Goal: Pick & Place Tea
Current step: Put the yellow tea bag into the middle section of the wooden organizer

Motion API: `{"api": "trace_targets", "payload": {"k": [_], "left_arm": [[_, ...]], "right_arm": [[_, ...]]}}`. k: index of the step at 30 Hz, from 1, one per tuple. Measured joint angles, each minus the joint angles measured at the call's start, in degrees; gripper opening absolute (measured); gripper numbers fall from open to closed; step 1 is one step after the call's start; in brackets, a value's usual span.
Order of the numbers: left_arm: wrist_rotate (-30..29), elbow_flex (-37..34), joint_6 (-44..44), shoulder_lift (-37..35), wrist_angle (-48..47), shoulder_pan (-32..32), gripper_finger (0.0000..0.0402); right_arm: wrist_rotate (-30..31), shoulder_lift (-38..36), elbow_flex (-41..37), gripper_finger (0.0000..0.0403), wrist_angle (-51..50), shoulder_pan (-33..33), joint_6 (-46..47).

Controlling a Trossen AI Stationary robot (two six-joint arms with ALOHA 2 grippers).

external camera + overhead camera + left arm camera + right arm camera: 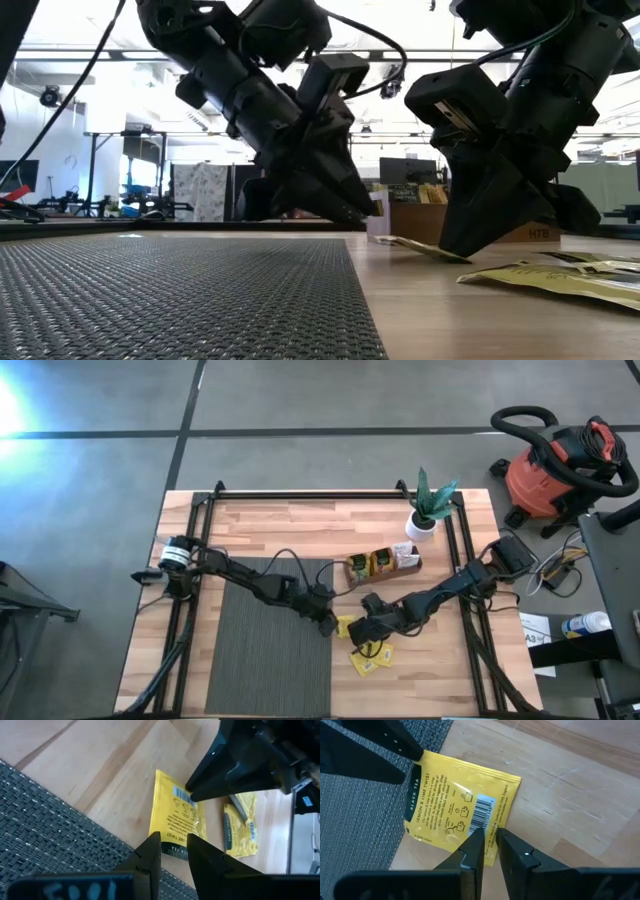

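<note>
Far left on the table, one of the two dark arms comes in from the table edge and reaches rightward across the single grey woven mat. Its left gripper sits low just past the mat's right edge, tips at the dark-banded edge of one yellow sachet. Only a narrow slit shows between the tips, and whether they pinch the packet or merely straddle it cannot be told.

That sachet lies on bare wood at lower centre of the overhead frame, beside the mat. At its opposite, barcode edge is the right gripper, also low and with only a slim gap; whether it has a hold likewise cannot be told.

Just below and right of this pair lie the other yellow sachets, two as far as can be counted, overlapping. Above them, at centre, one brown wooden tray holds several more packets, too small to count. Further right stands one potted plant, and off the table at upper right one red vacuum.
</note>
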Motion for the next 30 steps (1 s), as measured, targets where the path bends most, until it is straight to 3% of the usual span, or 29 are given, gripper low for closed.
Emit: {"api": "trace_targets", "payload": {"k": [13, 30], "left_arm": [[-0.13, -2.76, -2.21, 0.17, -0.59, 1.41, 0.0090], [5.02, -2.51, -3.03, 0.21, 4.48, 2.36, 0.0090]], "right_arm": [[-0.15, 0.00, -0.07, 0.0054, -0.05, 0.00, -0.45], [-0.15, 0.00, -0.09, 0.0054, -0.07, 0.00, -0.40]]}}
